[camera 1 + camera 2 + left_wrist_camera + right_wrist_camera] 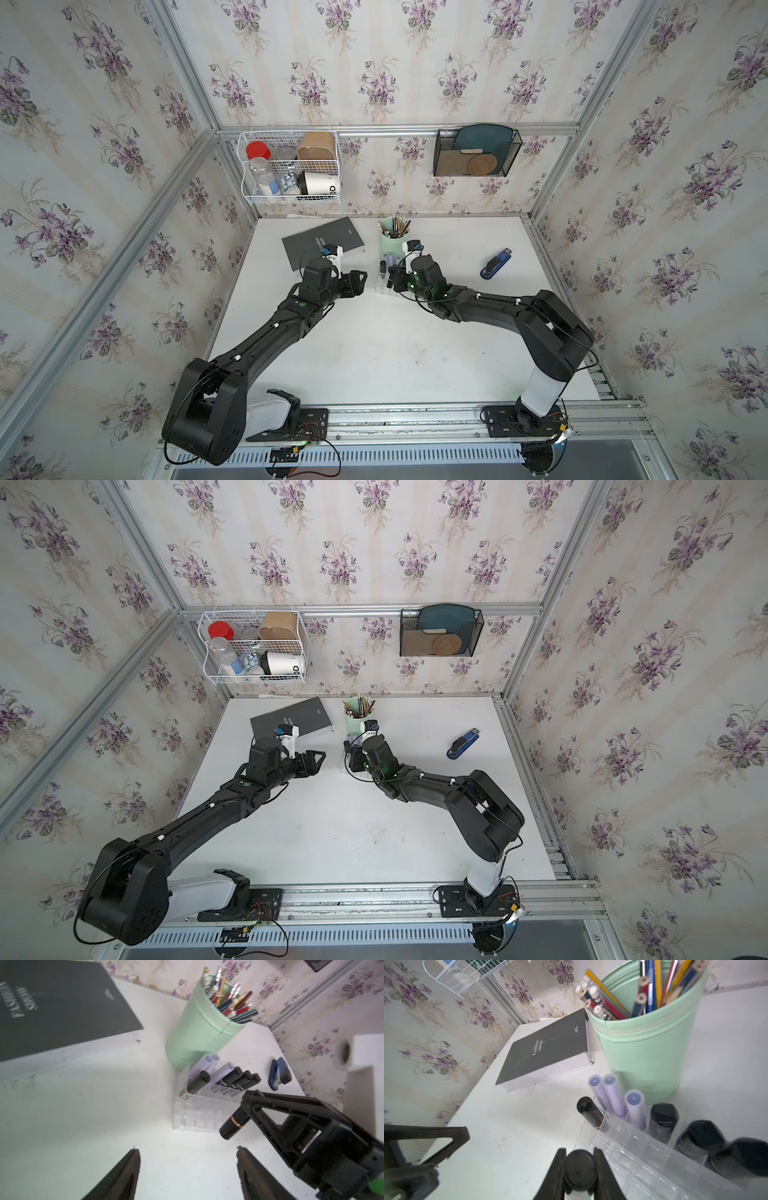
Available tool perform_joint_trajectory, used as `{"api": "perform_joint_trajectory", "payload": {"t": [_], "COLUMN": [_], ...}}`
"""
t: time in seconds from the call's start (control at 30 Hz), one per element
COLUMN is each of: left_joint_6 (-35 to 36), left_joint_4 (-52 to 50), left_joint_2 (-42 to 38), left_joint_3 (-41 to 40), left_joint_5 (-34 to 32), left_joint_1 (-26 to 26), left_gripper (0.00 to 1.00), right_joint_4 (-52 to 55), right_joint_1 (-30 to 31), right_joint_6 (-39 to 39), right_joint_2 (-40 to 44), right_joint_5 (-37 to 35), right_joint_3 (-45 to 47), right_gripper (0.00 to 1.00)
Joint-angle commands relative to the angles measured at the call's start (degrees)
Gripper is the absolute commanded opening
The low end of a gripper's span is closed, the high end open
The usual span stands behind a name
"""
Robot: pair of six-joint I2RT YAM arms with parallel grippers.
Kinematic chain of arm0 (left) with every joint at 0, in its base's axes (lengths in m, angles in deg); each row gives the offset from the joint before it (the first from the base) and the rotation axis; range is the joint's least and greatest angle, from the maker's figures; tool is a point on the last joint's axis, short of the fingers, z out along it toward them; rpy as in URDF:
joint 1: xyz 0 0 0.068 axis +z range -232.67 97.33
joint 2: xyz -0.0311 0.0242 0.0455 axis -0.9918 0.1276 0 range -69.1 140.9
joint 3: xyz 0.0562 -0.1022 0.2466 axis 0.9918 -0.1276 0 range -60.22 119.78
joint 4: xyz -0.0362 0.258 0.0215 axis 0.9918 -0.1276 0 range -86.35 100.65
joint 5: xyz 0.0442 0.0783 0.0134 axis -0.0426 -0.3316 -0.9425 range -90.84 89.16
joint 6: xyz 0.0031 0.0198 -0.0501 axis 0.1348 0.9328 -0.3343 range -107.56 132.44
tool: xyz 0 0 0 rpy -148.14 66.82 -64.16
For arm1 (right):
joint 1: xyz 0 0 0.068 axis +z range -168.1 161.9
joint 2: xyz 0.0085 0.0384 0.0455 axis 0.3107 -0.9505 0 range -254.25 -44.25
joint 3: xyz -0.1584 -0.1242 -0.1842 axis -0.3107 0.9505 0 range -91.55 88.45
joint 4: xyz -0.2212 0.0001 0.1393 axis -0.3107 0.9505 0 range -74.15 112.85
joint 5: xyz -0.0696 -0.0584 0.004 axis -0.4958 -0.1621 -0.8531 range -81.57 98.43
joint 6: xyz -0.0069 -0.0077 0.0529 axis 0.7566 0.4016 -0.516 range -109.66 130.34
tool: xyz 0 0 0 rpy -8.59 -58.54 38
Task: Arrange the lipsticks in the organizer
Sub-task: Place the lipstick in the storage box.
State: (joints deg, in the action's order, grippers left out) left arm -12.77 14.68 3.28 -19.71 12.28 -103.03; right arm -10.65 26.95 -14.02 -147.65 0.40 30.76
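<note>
The clear organizer (643, 1159) stands on the white table beside a mint-green cup; it also shows in both top views (384, 287) (345, 766). In its cells stand three lilac lipsticks (614, 1095) and several black ones (663, 1120) along the side toward the cup. My right gripper (579, 1152) is shut on another black lipstick (580, 1167). In the left wrist view that gold-banded lipstick (234, 1124) hangs tilted at the organizer's (199, 1113) near edge. My left gripper (187, 1150) is open and empty over bare table, left of the organizer (359, 276).
The mint-green pencil cup (394, 241) stands right behind the organizer. A black book (322, 241) lies at the back left, a blue stapler (496, 262) to the right. A wire basket (291, 166) and a black mesh holder (476, 151) hang on the back wall.
</note>
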Motion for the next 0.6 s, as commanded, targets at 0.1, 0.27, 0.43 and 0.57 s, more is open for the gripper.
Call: {"api": "perform_joint_trajectory", "payload": {"t": [0.1, 0.27, 0.43, 0.57], "left_joint_6": [-1.42, -1.24, -1.21, -1.07], "left_joint_4": [-3.28, -1.85, -1.15, -1.22], "left_joint_2": [-1.30, -0.99, -0.62, -0.92], "left_joint_3": [-0.72, -1.69, -1.76, -1.71], "left_joint_5": [1.23, 2.08, 2.92, 3.62], "left_joint_1": [1.30, 1.62, 1.81, 2.31], "left_gripper": [0.76, 0.75, 0.74, 0.73], "right_joint_4": [-11.37, -13.09, -14.07, -14.99], "right_joint_1": [0.64, 0.73, 0.72, 0.64], "right_joint_6": [10.04, 12.62, 12.50, 12.13], "right_joint_2": [-4.98, -7.66, -10.23, -11.65], "right_joint_5": [-12.60, -13.99, -14.75, -15.56], "right_joint_3": [-2.68, -4.47, -5.58, -5.81], "right_gripper": [0.09, 0.09, 0.09, 0.09]}}
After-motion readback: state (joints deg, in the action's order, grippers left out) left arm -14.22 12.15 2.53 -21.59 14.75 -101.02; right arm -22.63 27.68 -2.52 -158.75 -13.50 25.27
